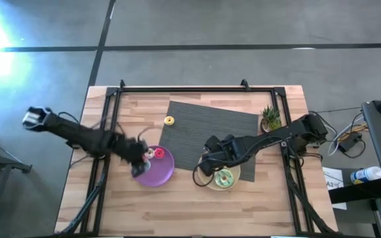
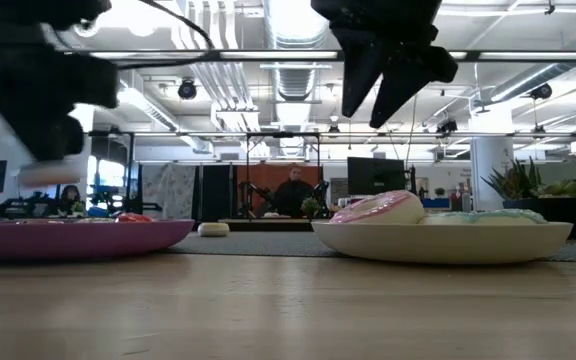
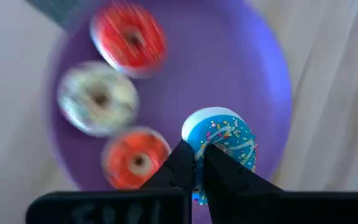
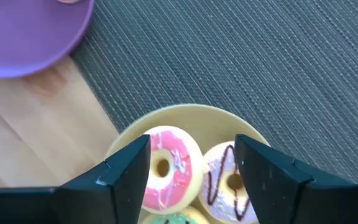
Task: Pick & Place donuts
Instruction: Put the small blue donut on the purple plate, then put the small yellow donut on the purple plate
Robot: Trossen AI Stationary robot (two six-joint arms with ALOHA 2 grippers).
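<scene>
My left gripper (image 3: 194, 171) hangs over the purple plate (image 3: 253, 56) and is shut on a tiny blue-iced donut (image 3: 225, 137). Two red-iced donuts (image 3: 129, 38) (image 3: 135, 158) and a white one (image 3: 98, 99) lie flat on that plate. My right gripper (image 4: 191, 165) is open above the cream plate (image 4: 185, 115). On that plate lie the pink donut (image 4: 166, 165), the white-brown donut (image 4: 225, 180) and the green one (image 4: 173, 219). A tiny yellow donut (image 1: 169, 120) lies at the dark mat's left edge. My left gripper pinches the blue donut by its rim (image 3: 199, 142) between its two fingers, which come from above and point down. The donut lies roughly flat in the hold, its iced face towards the wrist camera. In the low view the gripper (image 2: 48, 140) hangs above the plate.
A dark ribbed mat (image 1: 210, 129) covers the table's middle, with the cream plate (image 1: 225, 177) on its near right corner. A small potted plant (image 1: 270, 119) stands at the right. A black frame rail (image 1: 197, 88) runs along the far edge. Bare wood lies along the near side.
</scene>
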